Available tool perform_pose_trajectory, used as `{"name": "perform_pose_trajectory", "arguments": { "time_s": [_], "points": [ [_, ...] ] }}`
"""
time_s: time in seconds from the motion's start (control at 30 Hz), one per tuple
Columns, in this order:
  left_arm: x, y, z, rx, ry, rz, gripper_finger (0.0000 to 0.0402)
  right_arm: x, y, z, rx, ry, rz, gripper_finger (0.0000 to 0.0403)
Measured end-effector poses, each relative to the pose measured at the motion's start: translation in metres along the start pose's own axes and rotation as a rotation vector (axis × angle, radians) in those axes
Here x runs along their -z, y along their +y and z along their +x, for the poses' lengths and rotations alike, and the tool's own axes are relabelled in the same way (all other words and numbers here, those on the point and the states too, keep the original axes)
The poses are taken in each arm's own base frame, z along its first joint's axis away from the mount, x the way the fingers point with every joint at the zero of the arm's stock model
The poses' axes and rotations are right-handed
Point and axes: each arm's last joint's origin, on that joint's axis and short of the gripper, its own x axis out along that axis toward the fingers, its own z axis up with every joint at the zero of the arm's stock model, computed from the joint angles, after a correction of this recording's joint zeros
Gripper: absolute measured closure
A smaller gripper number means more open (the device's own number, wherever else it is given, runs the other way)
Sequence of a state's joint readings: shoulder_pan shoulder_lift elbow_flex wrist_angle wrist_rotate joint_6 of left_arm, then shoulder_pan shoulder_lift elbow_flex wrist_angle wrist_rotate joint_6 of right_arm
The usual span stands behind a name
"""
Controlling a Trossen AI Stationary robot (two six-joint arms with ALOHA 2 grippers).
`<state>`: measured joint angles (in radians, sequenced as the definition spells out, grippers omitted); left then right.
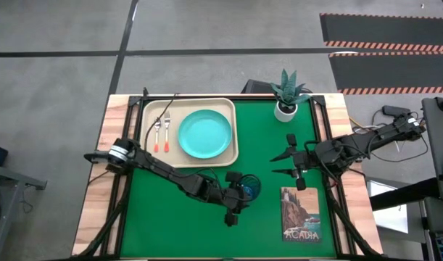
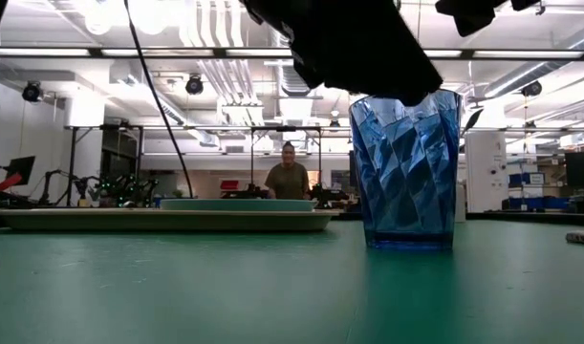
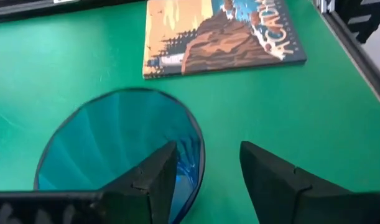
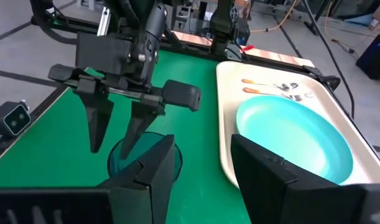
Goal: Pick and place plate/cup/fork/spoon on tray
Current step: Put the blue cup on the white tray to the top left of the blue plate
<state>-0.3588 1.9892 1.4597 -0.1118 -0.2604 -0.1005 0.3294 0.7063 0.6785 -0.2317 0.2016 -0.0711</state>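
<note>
I'm seeing the left gripper (image 4: 118, 134) hanging over the cup (image 1: 248, 187), fingers (image 3: 153, 177) parted, one inside the rim, one outside, not yet closed on it. Cup is faceted blue translucent plastic, standing upright on the green counter (image 1: 257, 138) beside the Acadia card (image 1: 300, 214). Right gripper (image 1: 283, 163) is hovering nearby, fingers spread, holding nothing. Smooth turquoise plate (image 1: 204, 134), fork (image 1: 156, 132) and spoon (image 1: 165, 131) are lying in the beige tray (image 1: 233, 123).
</note>
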Motion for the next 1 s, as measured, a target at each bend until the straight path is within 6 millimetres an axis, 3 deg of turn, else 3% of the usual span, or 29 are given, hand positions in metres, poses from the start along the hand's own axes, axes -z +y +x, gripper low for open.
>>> {"name": "perform_pose_trajectory", "arguments": {
  "time_s": [0.27, 0.4, 0.57, 0.77, 0.9, 1.0],
  "points": [
    [0.006, 0.012, 0.005, 0.027, 0.021, -0.105, 0.0258, 0.0, 0.0, 0.0, 0.0, 0.001, -0.005, 0.0252],
    [0.014, 0.013, 0.006, 0.037, 0.056, -0.113, 0.0301, 0.0, 0.0, 0.0, 0.0, 0.002, 0.005, 0.0252],
    [0.018, 0.012, 0.008, 0.039, 0.07, -0.109, 0.0384, 0.0, 0.0, 0.0, 0.0, 0.003, 0.006, 0.0252],
    [0.016, 0.013, 0.006, 0.038, 0.061, -0.073, 0.0395, 0.0, 0.0, 0.001, 0.0, 0.003, 0.007, 0.0252],
    [0.005, 0.015, -0.009, 0.04, 0.035, -0.009, 0.0398, 0.0, 0.0, 0.001, 0.0, 0.005, 0.008, 0.0252],
    [-0.006, 0.021, -0.034, 0.038, 0.055, 0.041, 0.0398, 0.001, 0.0, 0.001, 0.0, 0.006, 0.008, 0.0252]
  ]
}}
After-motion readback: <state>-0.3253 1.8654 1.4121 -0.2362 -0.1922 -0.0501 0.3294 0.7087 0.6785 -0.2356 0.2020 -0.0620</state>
